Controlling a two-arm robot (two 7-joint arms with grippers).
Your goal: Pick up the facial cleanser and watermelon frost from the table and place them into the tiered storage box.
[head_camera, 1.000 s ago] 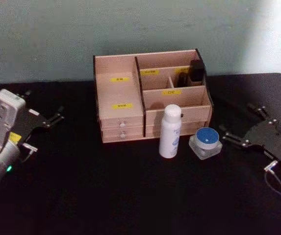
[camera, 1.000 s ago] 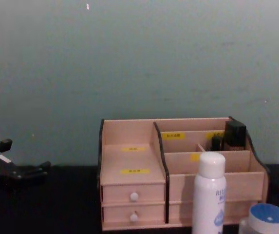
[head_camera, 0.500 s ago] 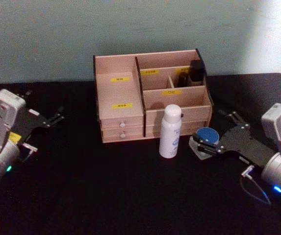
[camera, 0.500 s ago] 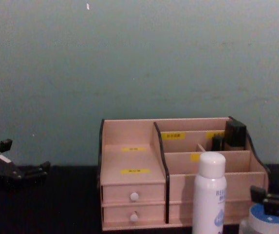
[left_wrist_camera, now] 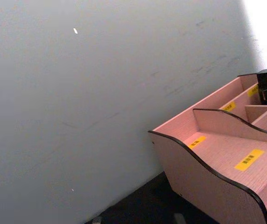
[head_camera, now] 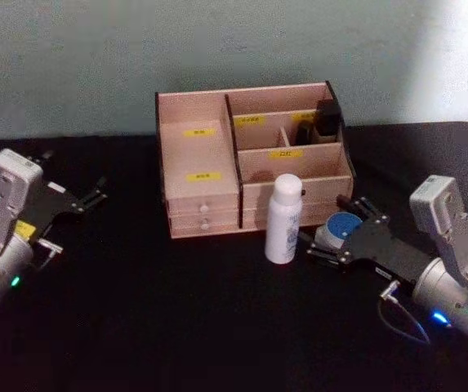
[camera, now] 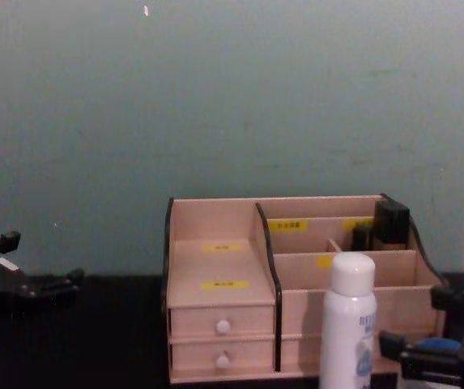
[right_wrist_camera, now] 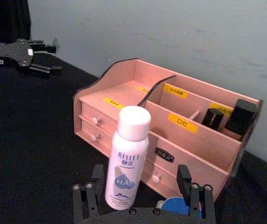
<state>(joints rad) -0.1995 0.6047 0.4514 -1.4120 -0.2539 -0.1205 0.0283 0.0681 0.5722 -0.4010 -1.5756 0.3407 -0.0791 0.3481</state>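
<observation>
The facial cleanser [head_camera: 283, 219], a tall white bottle, stands in front of the tiered storage box [head_camera: 197, 155]. Right of it sits the watermelon frost [head_camera: 342, 226], a squat jar with a blue lid. My right gripper [head_camera: 332, 229] is open above the table, one finger on each side of the jar; whether they touch it I cannot tell. In the right wrist view the blue lid [right_wrist_camera: 172, 206] lies low between the fingers [right_wrist_camera: 184, 179], with the bottle [right_wrist_camera: 126, 158] just beyond the tips. The chest view shows the bottle [camera: 348, 320] and jar lid [camera: 437, 344]. My left gripper [head_camera: 77, 214] rests open far left.
Two small dark bottles [head_camera: 322, 121] stand in the box's back right compartment. The box has drawers with white knobs [camera: 223, 327] and yellow labels. A pale wall rises close behind the box. Black tabletop [head_camera: 176, 310] stretches in front of the things.
My right gripper has moved in from the right towards the jar and now straddles it. The bottle, jar, box and left arm have stayed put.
</observation>
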